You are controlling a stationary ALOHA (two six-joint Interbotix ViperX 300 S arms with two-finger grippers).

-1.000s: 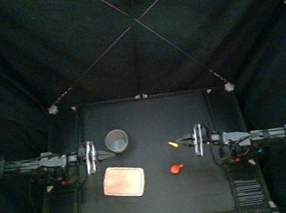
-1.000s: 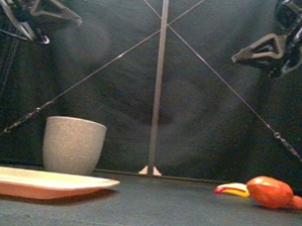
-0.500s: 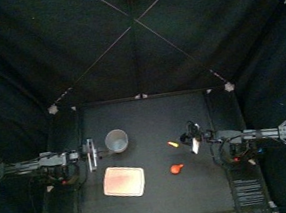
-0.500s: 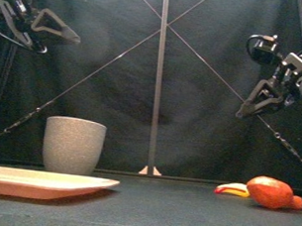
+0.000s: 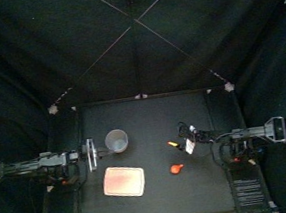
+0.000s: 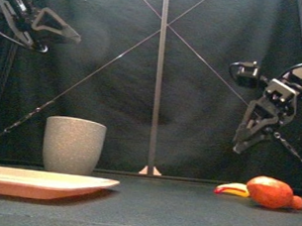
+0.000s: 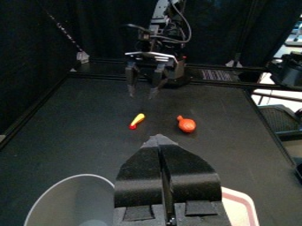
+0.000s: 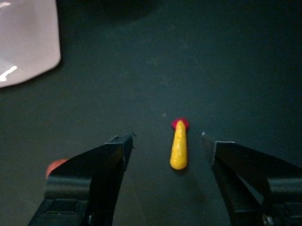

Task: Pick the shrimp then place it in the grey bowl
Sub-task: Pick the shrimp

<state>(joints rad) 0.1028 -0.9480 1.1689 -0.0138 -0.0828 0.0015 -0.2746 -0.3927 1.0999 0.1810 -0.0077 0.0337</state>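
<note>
Treat as the shrimp (a judgement from shape alone) the slim yellow plastic toy with a red tail tip (image 8: pixel 178 150), lying on the black table (image 5: pixel 147 113) right of centre, just far of a rounded red-orange toy (image 6: pixel 270 191) and well apart from the tall grey speckled cup (image 6: pixel 74 145) at the far left. Bring the right tool (image 8: pixel 165 141), hanging above the shrimp with jaws spread wide, straight down. Keep the slim body lined up between the jaws so as to close across its width, near the middle and not on the thin tail. Stop short of scraping the table, and avoid nudging the red-orange neighbour. Plan a high lift afterwards, given the cup's tall wall; no need to cross the flat pink tray (image 5: pixel 125 182), lying near of the cup. Leave the left tool (image 7: pixel 158 143), jaws pressed together, resting high at the left. Against a second ago, note a right arm dropped from the upper right of the front view and tipped down toward the toys, and a left arm barely shifted; note shrimp, cup and tray unmoved.
</note>
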